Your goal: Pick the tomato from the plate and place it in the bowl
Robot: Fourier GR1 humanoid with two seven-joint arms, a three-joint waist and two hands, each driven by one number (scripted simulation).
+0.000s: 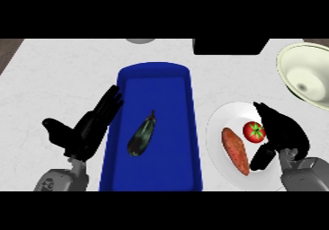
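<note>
A red tomato with a green stem lies on the white plate at the right, next to an orange sweet potato. My right hand hovers over the plate's right side, just right of the tomato, fingers straight and pointing away, thumb low near the sweet potato. It holds nothing. The cream bowl stands at the far right, beyond the plate. My left hand rests open at the left, fingers up, beside the blue tray.
A long blue tray with a dark eggplant in it fills the middle. A black box and a grey round object sit at the counter's far edge. Wood floor shows at the far left corner.
</note>
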